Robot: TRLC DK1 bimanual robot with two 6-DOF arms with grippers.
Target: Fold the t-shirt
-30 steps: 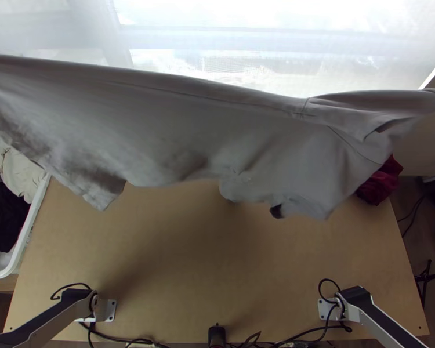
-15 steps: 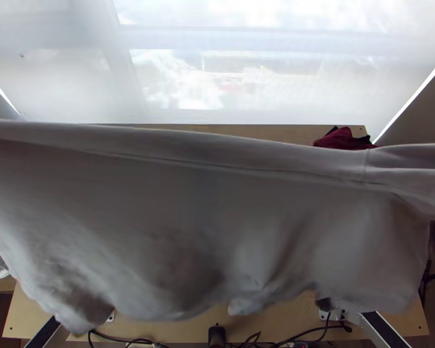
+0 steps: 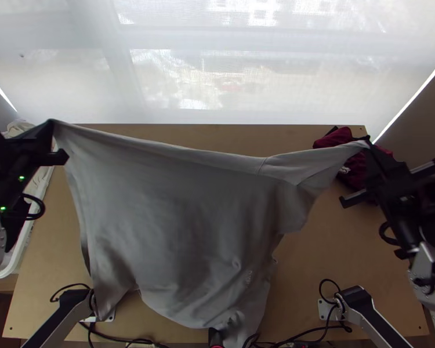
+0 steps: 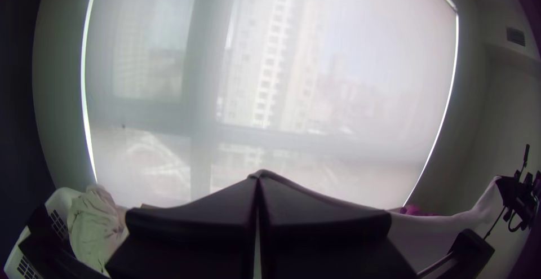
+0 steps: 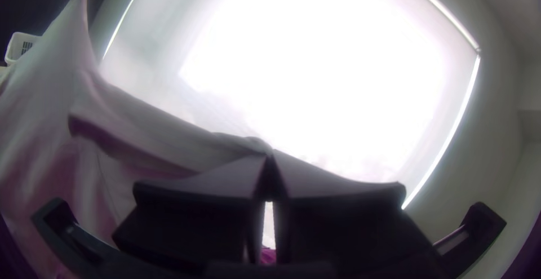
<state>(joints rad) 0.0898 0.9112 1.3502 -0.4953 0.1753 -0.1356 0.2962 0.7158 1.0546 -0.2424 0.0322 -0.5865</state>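
T-shirt [image 3: 177, 214] was held hanging above the table [image 3: 339, 255] | its 10 o'clock corner was pinched in the left gripper [image 3: 51, 122] | its 2 o'clock sleeve end was pinched in the right gripper [image 3: 366, 144]

About the table [image 3: 333, 255]: translucent window blind [image 3: 229, 69], twelve o'clock; bunched dark red cloth [image 3: 335, 138], two o'clock; white basket [image 3: 8, 268], nine o'clock, holds pale cloth [image 4: 93, 222].

No legible txt or nos.
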